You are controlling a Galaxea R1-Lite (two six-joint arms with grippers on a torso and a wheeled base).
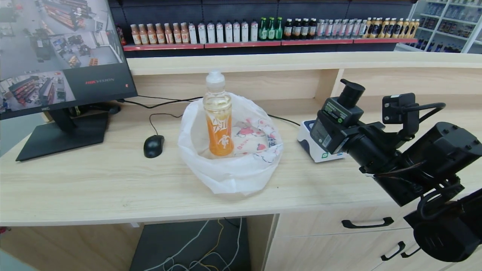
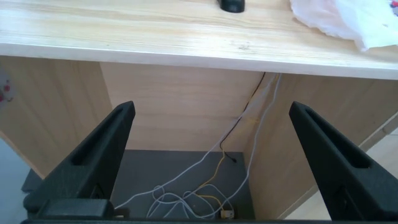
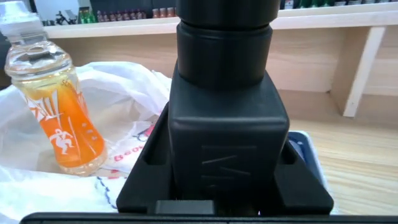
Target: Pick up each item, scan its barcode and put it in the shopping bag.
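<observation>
A white plastic shopping bag sits open on the middle of the wooden counter. Upright inside it stands an orange drink bottle with a white cap, beside a red-and-white packet; both appear again as the bottle and the packet in the right wrist view. My right gripper is shut on a black barcode scanner, held to the right of the bag over the scanner's white cradle. My left gripper hangs open and holds nothing, below the counter's front edge.
A monitor on a black stand occupies the counter's back left, with a black mouse and its cable beside the bag. Loose cables lie under the counter. Drawers with black handles are below the right side. Bottle shelves line the back.
</observation>
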